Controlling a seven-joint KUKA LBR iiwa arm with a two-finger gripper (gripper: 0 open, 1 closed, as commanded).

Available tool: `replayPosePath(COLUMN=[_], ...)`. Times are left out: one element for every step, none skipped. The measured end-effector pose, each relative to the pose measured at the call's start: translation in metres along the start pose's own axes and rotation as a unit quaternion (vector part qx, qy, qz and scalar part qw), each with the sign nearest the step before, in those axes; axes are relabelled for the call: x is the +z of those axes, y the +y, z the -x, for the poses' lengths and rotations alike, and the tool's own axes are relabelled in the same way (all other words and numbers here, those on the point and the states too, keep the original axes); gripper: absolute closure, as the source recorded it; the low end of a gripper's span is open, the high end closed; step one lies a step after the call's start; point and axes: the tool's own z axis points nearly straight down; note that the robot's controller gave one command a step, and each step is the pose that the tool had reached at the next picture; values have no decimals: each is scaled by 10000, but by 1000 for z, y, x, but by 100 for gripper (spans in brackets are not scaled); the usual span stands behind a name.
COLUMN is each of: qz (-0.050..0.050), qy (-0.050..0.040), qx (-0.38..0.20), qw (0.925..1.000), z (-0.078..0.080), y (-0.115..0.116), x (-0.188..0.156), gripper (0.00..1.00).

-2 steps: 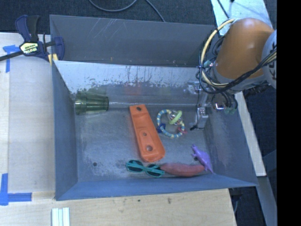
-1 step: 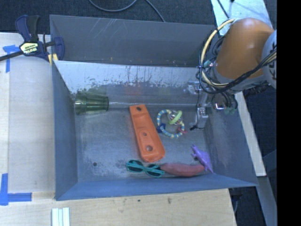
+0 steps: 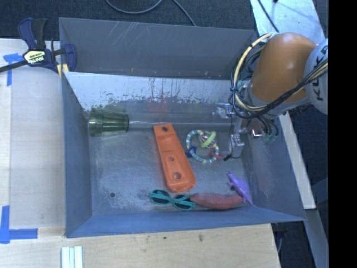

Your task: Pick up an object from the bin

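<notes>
The gripper (image 3: pixel 237 145) hangs low near the right wall of the bin (image 3: pixel 167 49). A ring of coloured beads (image 3: pixel 201 147) lies just beside it on its left, toward the bin's middle. I cannot tell whether the gripper is open or closed. An orange block (image 3: pixel 173 158) lies left of the ring, and a purple toy (image 3: pixel 240 187) lies near the front right corner.

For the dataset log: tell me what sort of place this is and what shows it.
Probably a robot lab's grasping test bench: a grey metal bin holds odd small things, such as an orange block and a green cup, and a cabled robot arm has its gripper inside it.
</notes>
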Motion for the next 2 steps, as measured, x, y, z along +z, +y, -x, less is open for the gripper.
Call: replayPosePath(qz=[4,5], qy=[10,15], qx=[-671,-975], qw=[9977,9952], z=[1,4], y=[3,6], x=[51,72], gripper=[0,0])
